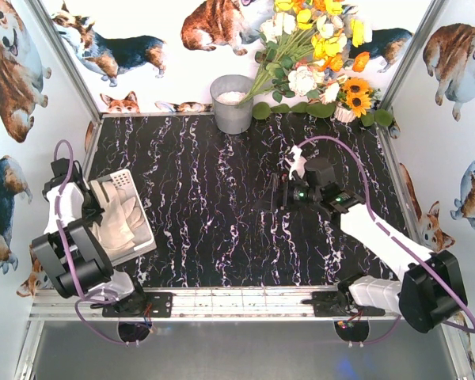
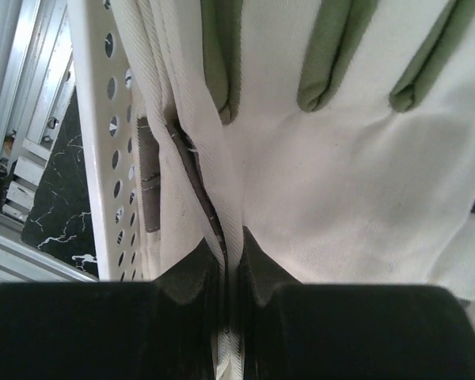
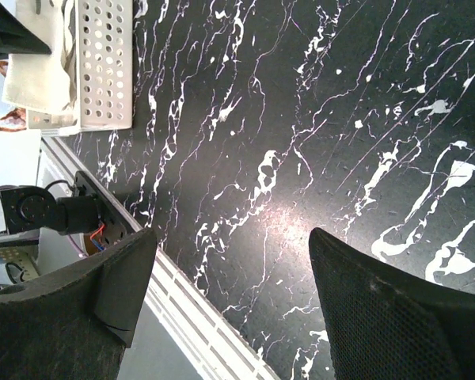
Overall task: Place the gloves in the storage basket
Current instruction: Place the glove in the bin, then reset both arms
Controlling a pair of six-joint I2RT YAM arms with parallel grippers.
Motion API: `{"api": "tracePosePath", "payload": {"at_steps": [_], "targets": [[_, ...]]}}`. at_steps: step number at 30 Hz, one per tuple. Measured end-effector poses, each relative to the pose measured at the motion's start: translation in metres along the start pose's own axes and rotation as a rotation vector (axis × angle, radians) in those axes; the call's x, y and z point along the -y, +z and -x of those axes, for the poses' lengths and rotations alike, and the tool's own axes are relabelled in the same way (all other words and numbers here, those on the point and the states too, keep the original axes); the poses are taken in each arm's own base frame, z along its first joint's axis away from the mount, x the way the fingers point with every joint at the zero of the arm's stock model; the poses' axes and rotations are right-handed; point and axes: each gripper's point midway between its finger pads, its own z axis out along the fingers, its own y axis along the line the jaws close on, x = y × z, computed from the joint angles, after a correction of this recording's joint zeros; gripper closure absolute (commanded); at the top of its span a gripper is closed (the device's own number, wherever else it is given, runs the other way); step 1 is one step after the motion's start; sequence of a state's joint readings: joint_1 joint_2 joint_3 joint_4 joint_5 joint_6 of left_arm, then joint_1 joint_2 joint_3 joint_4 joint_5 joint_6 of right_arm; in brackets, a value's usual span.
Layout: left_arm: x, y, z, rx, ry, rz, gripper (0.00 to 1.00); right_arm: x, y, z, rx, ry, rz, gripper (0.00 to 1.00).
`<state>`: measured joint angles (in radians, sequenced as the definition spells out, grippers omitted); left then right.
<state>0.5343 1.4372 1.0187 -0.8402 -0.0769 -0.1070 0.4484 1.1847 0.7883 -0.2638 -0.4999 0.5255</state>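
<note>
The gloves (image 1: 120, 218) lie piled in the white storage basket (image 1: 127, 180), which sits at the left side of the black marbled table (image 1: 214, 206), just beside the left arm. The left tool (image 2: 230, 257) is pressed together on a fold of cream cloth from one of them, pinching it between its dark pads. The right tool (image 3: 229, 293) hangs spread wide above bare table right of the middle, holding nothing, well apart from the basket. A grey bucket (image 1: 232, 103) stands at the far edge.

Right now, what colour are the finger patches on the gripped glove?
Olive green patches on the cream glove; clearest in the left wrist view.
</note>
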Motion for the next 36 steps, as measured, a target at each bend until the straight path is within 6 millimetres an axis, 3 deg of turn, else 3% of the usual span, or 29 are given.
{"api": "tracePosePath", "payload": {"at_steps": [6, 8, 11, 14, 17, 20, 25, 29, 33, 36], "targets": [[-0.01, 0.012, -0.003, -0.038, 0.013, 0.062, 1.0, 0.001, -0.007, 0.0, 0.018, 0.0, -0.002, 0.21], [-0.012, 0.017, -0.004, -0.055, 0.017, 0.079, 0.86, 0.003, -0.01, -0.003, 0.021, 0.004, -0.009, 0.21], [-0.015, 0.02, -0.007, -0.078, 0.026, 0.101, 0.75, 0.004, -0.015, -0.004, 0.029, 0.004, -0.011, 0.21], [-0.016, 0.019, -0.006, -0.076, 0.046, 0.125, 0.55, 0.003, -0.017, -0.004, 0.035, 0.002, -0.009, 0.21], [-0.015, 0.012, -0.003, -0.049, 0.072, 0.148, 0.42, 0.004, -0.017, -0.003, 0.037, 0.004, -0.011, 0.21], [-0.014, -0.001, 0.003, 0.01, 0.092, 0.167, 0.36, 0.004, -0.018, -0.003, 0.036, 0.007, -0.014, 0.21], [-0.016, -0.031, 0.017, 0.142, 0.118, 0.238, 0.34, 0.007, -0.021, -0.009, 0.017, 0.015, -0.028, 0.21], [-0.01, -0.044, 0.025, 0.216, 0.137, 0.242, 0.44, 0.009, -0.023, -0.013, 0.006, 0.012, -0.045, 0.21], [-0.006, -0.038, 0.034, 0.234, 0.142, 0.235, 0.54, 0.011, -0.024, -0.015, -0.004, 0.017, -0.058, 0.21], [0.0, -0.022, 0.04, 0.22, 0.15, 0.221, 0.58, 0.01, -0.025, -0.014, -0.005, 0.018, -0.059, 0.22]]}}
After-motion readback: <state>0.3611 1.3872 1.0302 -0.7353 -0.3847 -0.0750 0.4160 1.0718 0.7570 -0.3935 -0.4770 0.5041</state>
